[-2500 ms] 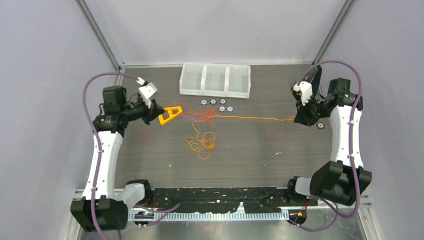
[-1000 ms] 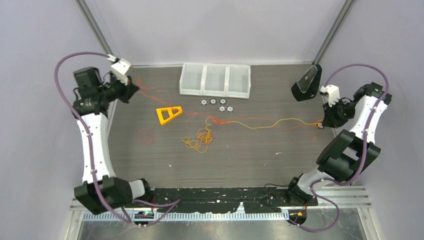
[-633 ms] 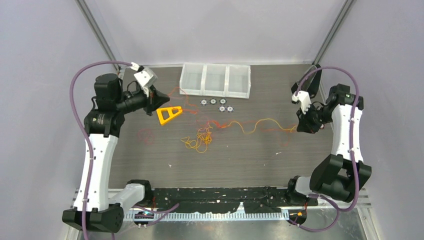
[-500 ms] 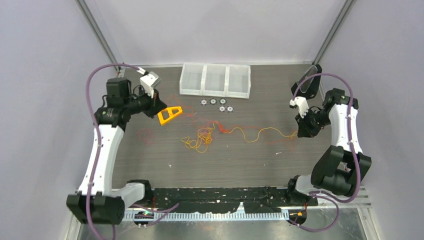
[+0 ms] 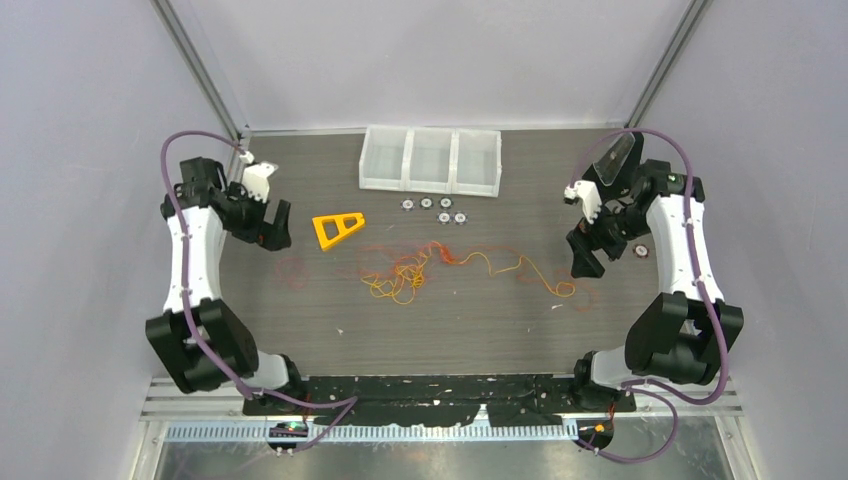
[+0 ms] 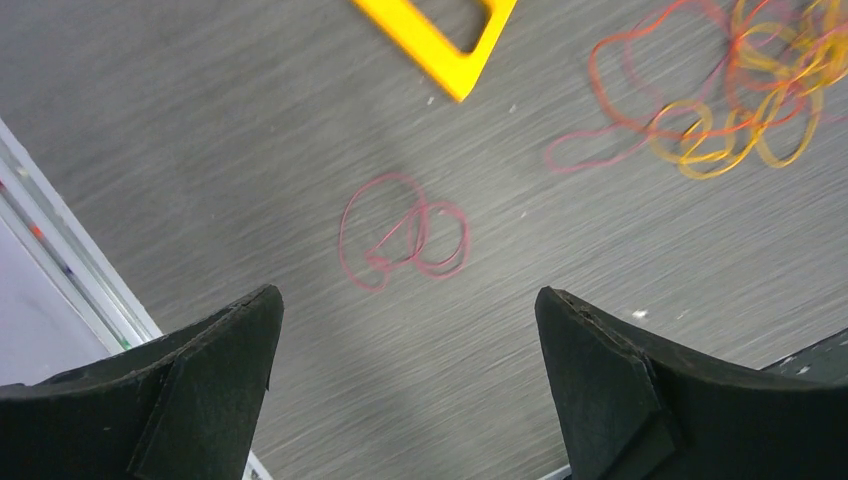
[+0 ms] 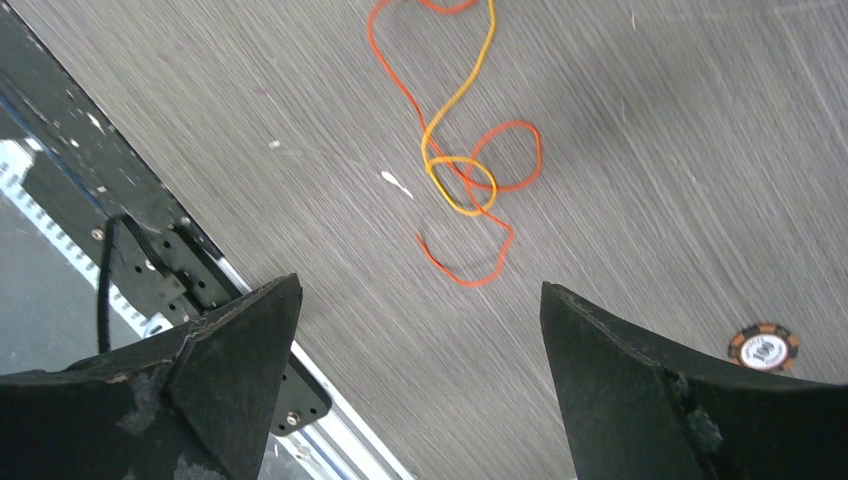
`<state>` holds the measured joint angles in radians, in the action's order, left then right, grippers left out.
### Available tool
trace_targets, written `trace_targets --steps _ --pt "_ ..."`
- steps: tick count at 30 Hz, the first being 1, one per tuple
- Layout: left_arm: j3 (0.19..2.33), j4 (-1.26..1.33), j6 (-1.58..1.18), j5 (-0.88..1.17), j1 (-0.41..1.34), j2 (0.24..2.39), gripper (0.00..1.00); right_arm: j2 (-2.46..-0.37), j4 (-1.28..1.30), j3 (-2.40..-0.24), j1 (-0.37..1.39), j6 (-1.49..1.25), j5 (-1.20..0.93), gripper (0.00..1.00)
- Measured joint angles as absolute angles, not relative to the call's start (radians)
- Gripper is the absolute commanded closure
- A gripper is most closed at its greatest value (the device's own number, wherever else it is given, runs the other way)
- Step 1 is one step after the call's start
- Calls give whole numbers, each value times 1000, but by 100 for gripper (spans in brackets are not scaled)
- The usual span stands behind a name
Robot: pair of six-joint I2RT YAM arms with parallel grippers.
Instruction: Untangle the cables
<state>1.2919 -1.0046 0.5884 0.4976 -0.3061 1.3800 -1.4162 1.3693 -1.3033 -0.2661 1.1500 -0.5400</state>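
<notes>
on grained tabletop [image 5: 450,335], thin cables [image 5: 403,282] curl in loops.

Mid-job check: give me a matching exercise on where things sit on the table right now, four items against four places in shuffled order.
Things:
1. yellow triangular frame
2. red cable coil
3. clear three-part bin
4. round chip

Places:
A. far edge of the table, centre
B. right side of the table, beside the open right gripper
C. alone on the table, in front of the open left gripper
D. between the left gripper and the cable tangle, nearer the far side

Pairs: 1-D, 2-C, 3-A, 4-B
</notes>
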Motion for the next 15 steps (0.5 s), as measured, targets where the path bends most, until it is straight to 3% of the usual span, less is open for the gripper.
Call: trace_targets --steps 6,15 --pt "1245 -1028 645 420 -315 1533 12 -1417 1348 -1323 -204 1039 -578 5" --pt "1198 -954 628 301 -246 1741 58 -1417 1335 -1336 -204 965 -589 5"
